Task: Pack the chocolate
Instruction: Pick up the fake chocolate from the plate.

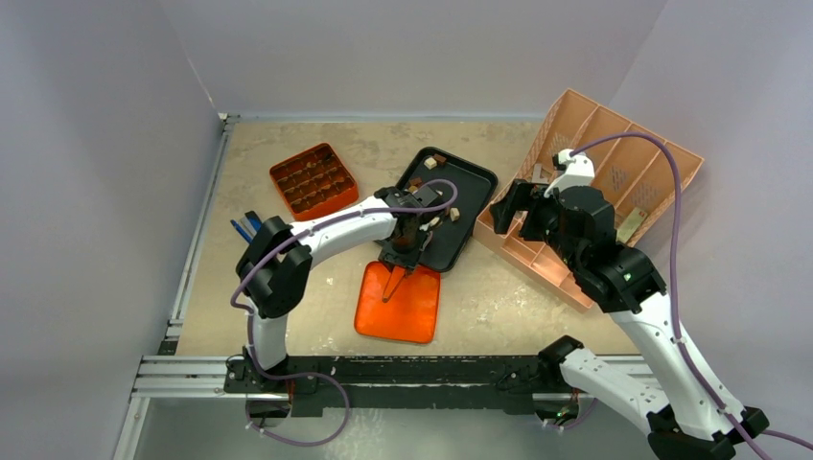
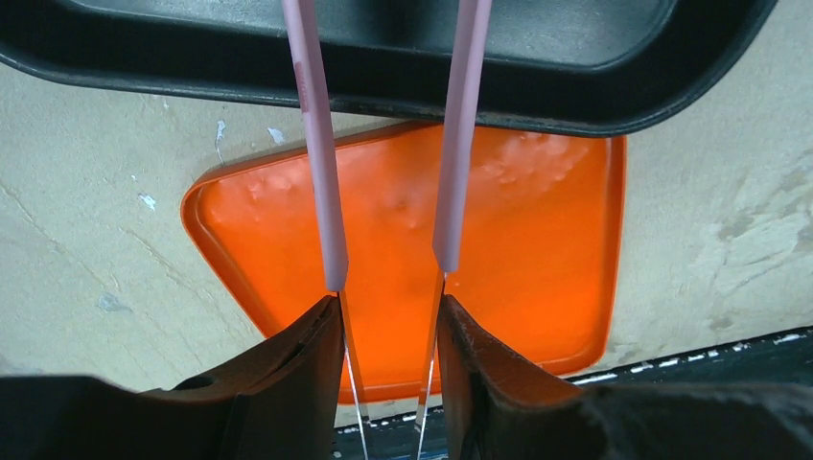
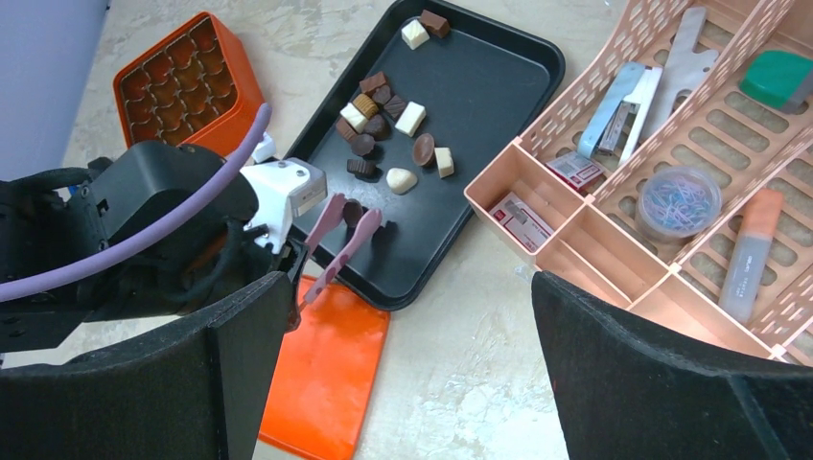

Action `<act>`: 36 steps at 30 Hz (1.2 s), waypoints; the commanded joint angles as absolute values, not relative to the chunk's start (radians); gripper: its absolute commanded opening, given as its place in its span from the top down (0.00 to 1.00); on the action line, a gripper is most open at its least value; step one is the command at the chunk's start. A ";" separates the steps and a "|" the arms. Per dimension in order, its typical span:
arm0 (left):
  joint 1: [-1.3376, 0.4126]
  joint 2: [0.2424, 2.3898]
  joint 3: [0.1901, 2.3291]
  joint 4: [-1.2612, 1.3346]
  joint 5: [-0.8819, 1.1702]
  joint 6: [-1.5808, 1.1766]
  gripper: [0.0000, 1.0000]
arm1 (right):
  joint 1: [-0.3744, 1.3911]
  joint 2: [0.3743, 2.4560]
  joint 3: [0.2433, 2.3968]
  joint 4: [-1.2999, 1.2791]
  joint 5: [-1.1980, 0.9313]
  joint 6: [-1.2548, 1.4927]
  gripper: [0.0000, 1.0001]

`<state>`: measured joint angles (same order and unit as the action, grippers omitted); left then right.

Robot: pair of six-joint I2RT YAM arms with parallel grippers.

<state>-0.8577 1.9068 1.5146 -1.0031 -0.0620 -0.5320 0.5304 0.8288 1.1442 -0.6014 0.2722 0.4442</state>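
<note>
Several chocolate pieces (image 3: 410, 119), dark, brown and cream, lie on the black tray (image 3: 489, 86) (image 1: 472, 188). My left gripper (image 2: 390, 316) (image 1: 393, 281) is shut on the metal tweezers (image 2: 321, 172) (image 3: 331, 225) with pink tips, above the flat orange lid (image 2: 537, 240). Their arms stand apart, and the tips reach onto the tray on either side of one dark piece (image 3: 357, 213); contact is unclear. The orange compartmented box (image 1: 313, 179) (image 3: 187, 77) sits left of the tray. My right gripper (image 3: 407, 287) (image 1: 508, 211) hangs open and empty over the table beside the tray.
A pink divided organiser (image 1: 614, 163) (image 3: 614, 220) with stationery leans at the right, close to my right arm. The orange lid (image 1: 400, 305) lies near the front edge. Blue sticks (image 1: 244, 227) rest by the left arm. Grey walls close in three sides.
</note>
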 commanded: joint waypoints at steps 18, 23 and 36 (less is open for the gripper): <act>-0.811 1.912 1.545 -0.944 -0.057 -0.517 0.64 | 0.536 0.829 1.150 -0.581 0.282 0.446 0.03; -0.811 1.896 1.539 -0.944 -0.025 -0.525 0.68 | 0.535 0.829 1.151 -0.583 0.289 0.444 0.03; -0.811 1.832 1.554 -0.968 -0.020 -0.552 0.80 | 0.536 0.831 1.149 -0.572 0.279 0.448 0.03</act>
<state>-0.8120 1.9141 1.5188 -0.9634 -0.0296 -0.5392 0.5304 0.8379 1.1442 -0.6003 0.2710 0.4450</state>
